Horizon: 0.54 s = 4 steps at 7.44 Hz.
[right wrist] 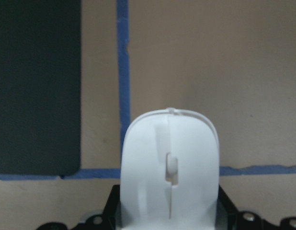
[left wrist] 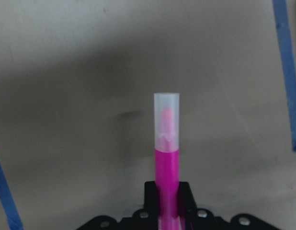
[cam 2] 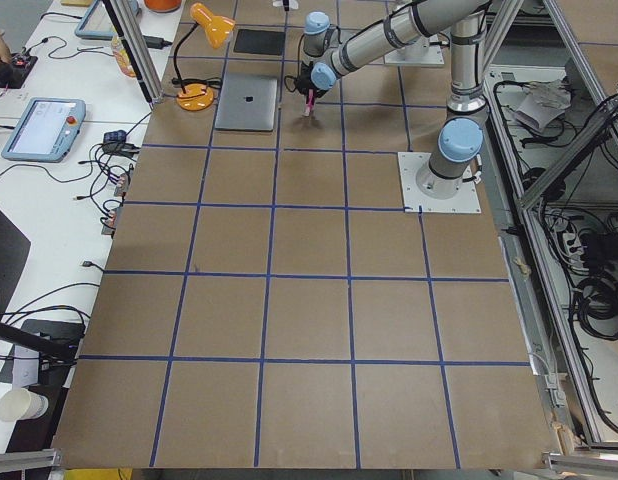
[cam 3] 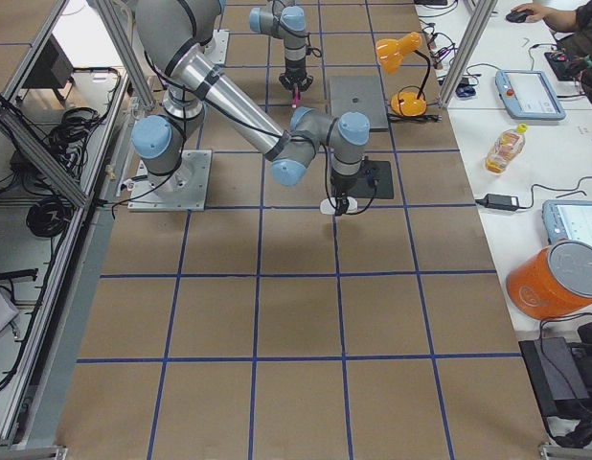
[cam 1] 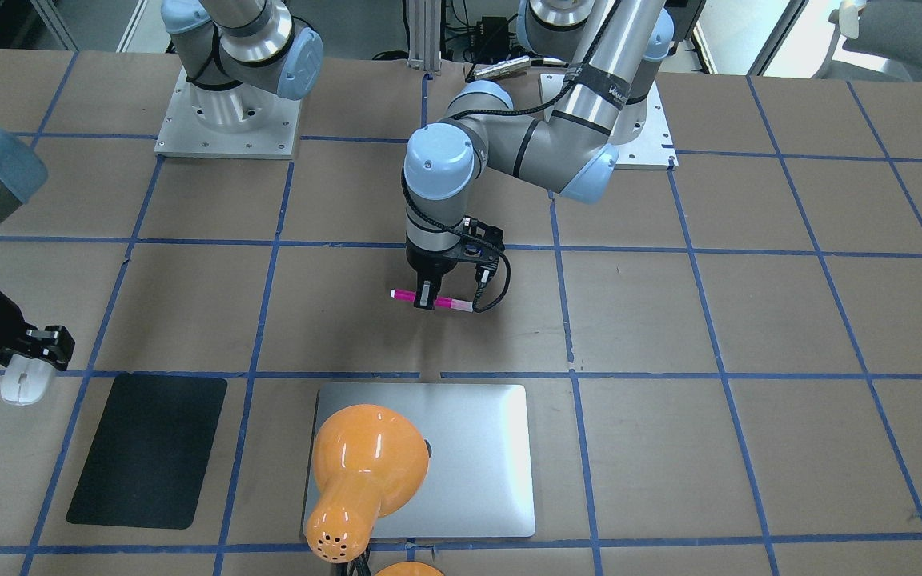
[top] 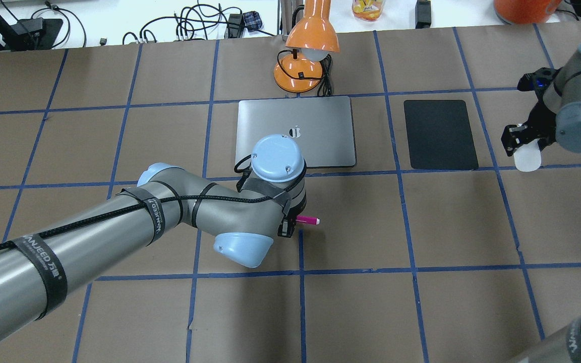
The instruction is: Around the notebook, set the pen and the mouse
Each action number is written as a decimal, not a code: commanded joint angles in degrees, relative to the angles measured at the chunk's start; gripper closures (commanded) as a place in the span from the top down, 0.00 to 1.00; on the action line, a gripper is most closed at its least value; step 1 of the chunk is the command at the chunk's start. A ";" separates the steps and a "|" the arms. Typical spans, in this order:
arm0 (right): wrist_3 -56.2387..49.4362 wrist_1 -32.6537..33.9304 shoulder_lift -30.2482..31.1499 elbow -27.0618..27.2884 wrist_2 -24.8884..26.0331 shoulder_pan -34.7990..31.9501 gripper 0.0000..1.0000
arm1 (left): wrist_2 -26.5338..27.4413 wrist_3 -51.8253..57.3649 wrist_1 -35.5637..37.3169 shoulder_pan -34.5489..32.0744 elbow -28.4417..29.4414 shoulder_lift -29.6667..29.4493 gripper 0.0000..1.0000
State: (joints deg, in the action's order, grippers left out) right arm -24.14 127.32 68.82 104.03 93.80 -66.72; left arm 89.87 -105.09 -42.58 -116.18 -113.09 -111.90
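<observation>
The pink pen (cam 1: 433,301) lies level in my left gripper (cam 1: 426,304), which is shut on its middle, low over the brown table on the robot's side of the notebook. In the left wrist view the pen (left wrist: 166,165) points away, pale cap first. The silver notebook (cam 1: 477,448) lies flat, about one grid square from the pen (top: 308,220). My right gripper (cam 1: 33,364) is shut on the white mouse (cam 1: 23,387), just beyond the black pad's outer side. The right wrist view shows the mouse (right wrist: 169,167) over a blue tape line.
A black pad (cam 1: 149,452) lies between the mouse and the notebook (top: 295,128). An orange desk lamp (top: 303,60) stands at the notebook's far edge and leans over it. Blue tape lines grid the brown table (top: 447,222).
</observation>
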 commanded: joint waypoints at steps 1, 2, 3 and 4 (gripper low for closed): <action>6.98 -0.06 -3.85 -5.12 -2.57 -5.59 0.31 | -0.14 -0.82 0.13 -0.63 0.23 -0.51 0.00; 10.75 -0.14 -5.78 -7.32 -2.66 -8.31 0.31 | -0.14 -0.91 0.04 -0.63 0.23 -0.77 0.42; 13.83 0.38 -7.46 -8.13 -3.10 -10.25 0.32 | -0.22 -1.08 0.04 -0.63 0.23 -0.95 0.99; 15.17 0.47 -8.34 -8.57 -3.45 -11.06 0.32 | -0.05 -0.12 -0.39 -0.63 0.32 -0.08 1.00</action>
State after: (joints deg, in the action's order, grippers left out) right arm -11.72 127.57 62.10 96.51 90.83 -76.00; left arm 89.72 -105.88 -42.63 -116.79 -112.83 -112.54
